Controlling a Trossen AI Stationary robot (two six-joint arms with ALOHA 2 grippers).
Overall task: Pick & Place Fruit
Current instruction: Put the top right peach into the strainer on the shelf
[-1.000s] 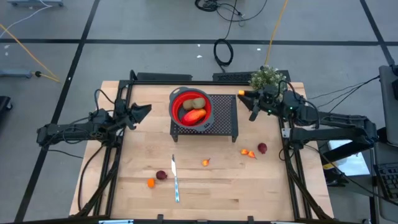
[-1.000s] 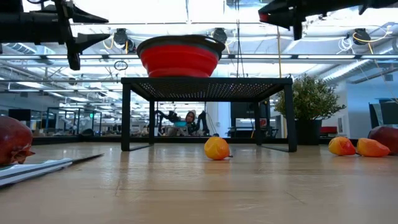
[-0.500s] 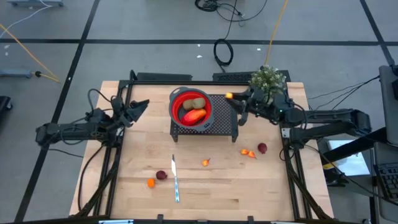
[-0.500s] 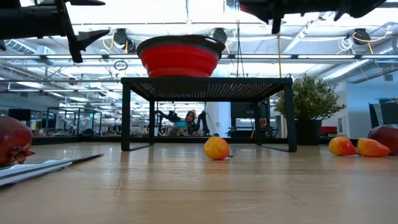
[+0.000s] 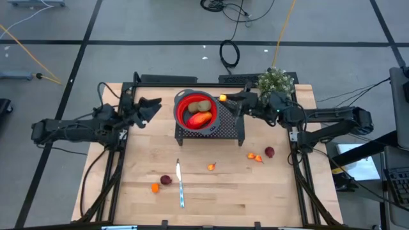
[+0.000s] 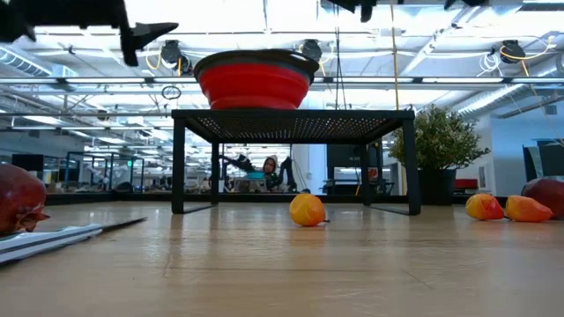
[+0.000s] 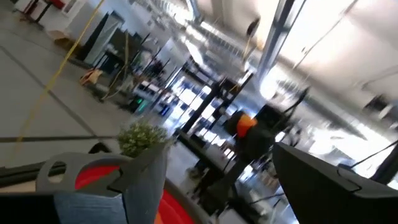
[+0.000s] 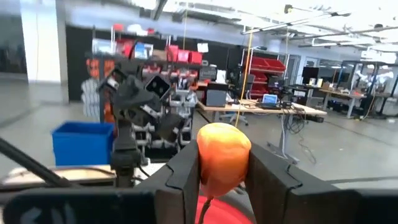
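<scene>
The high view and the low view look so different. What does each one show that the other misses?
Only the high view shows inside the red bowl, where a red-orange fruit and two kiwi-like fruits lie, and the right gripper carrying a small orange fruit toward it, with the left gripper open on the bowl's other side. Only the low view shows the room under the black stand. Both show the bowl, the stand, the knife and loose fruit on the table.

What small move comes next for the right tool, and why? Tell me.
Probably carry on a little toward the red bowl and then release: the right tool is shut on a small orange fruit, just beside the bowl's rim, not yet over it.
</scene>
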